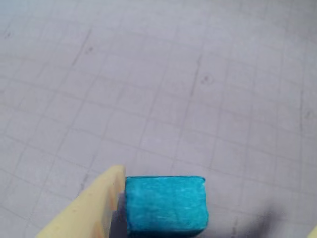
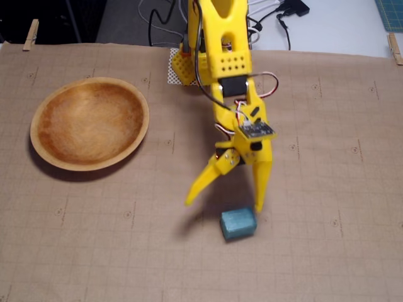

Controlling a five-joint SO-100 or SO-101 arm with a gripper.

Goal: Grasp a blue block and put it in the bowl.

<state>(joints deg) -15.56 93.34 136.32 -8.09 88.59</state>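
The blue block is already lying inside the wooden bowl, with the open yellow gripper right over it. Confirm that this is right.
Not quite. In the fixed view the blue block lies on the gridded mat, well to the right of the bowl, which holds nothing. The rest stands: the gripper is open, with one finger beside the block.

Yellow plastic arm (image 2: 221, 50), red-white wires (image 2: 267, 77)
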